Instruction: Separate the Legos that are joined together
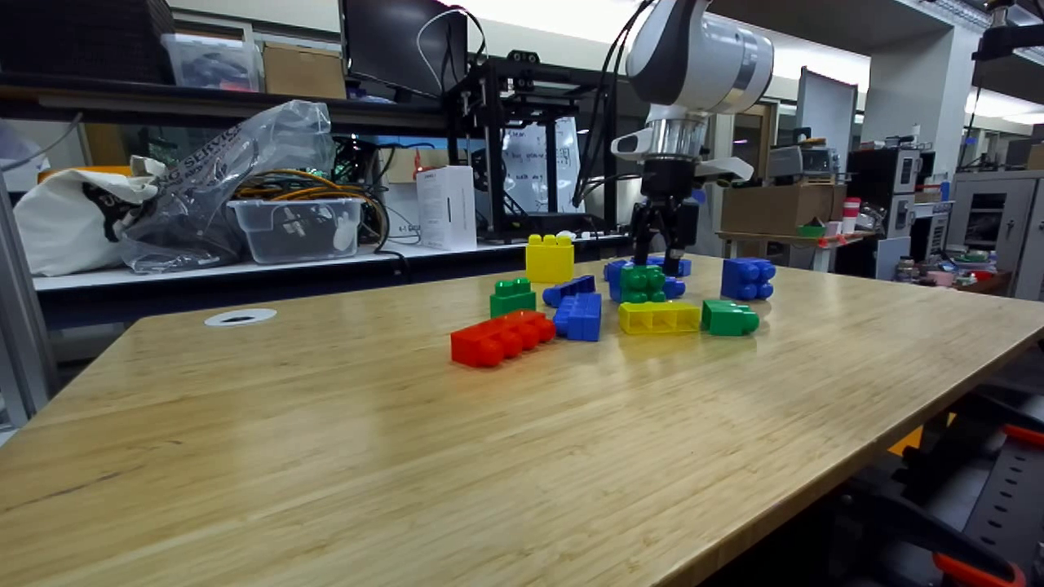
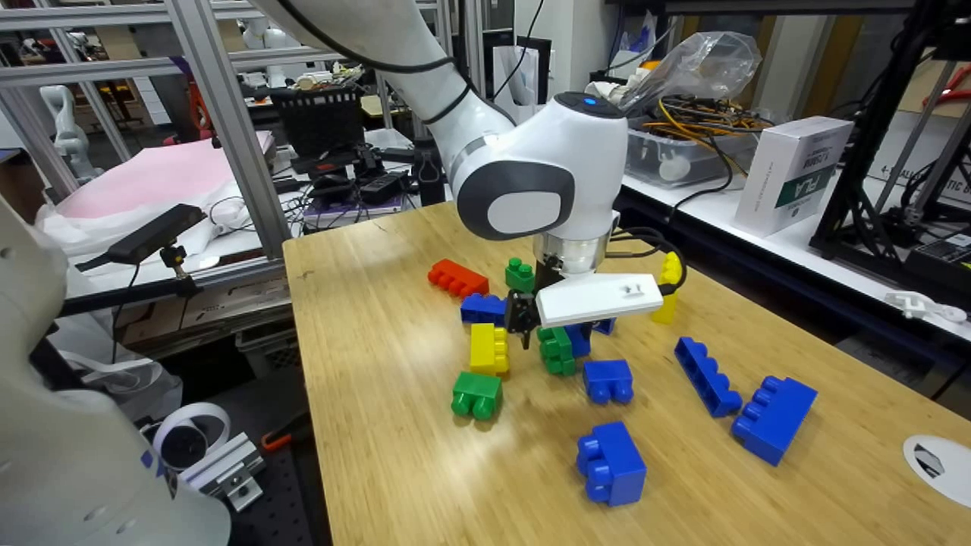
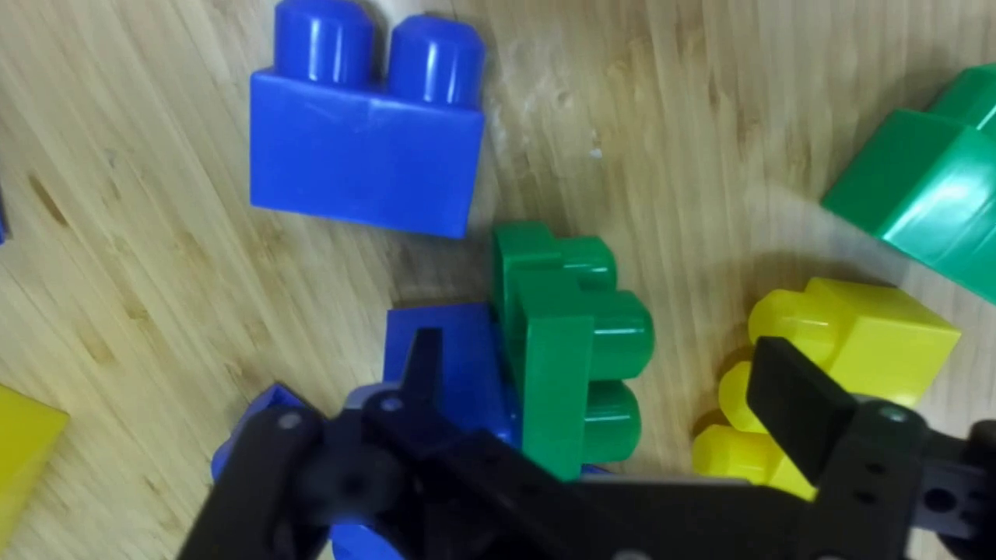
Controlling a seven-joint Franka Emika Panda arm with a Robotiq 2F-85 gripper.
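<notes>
A green Lego (image 3: 556, 350) stands on its side with its studs facing right in the wrist view. A blue Lego (image 3: 459, 350) lies against its other side; I cannot tell how firmly they are joined. In both exterior views the green Lego (image 1: 642, 285) (image 2: 556, 351) is under the gripper, and the blue Lego (image 2: 578, 340) is partly hidden. My gripper (image 3: 603, 365) is open, its fingers above and on either side of the pair. It also shows in both exterior views (image 1: 659, 259) (image 2: 557, 334). The left finger is over the blue Lego, the right over a yellow Lego (image 3: 879, 342).
Close by lie a single blue Lego (image 3: 366, 148) and another green Lego (image 3: 926, 187). Around are a red Lego (image 2: 458, 278), an upright yellow Lego (image 1: 549, 258) and more blue Legos (image 2: 613, 464) (image 2: 707, 377) (image 2: 775, 417). A white disc (image 1: 241, 317) sits on the wooden table (image 1: 408, 456).
</notes>
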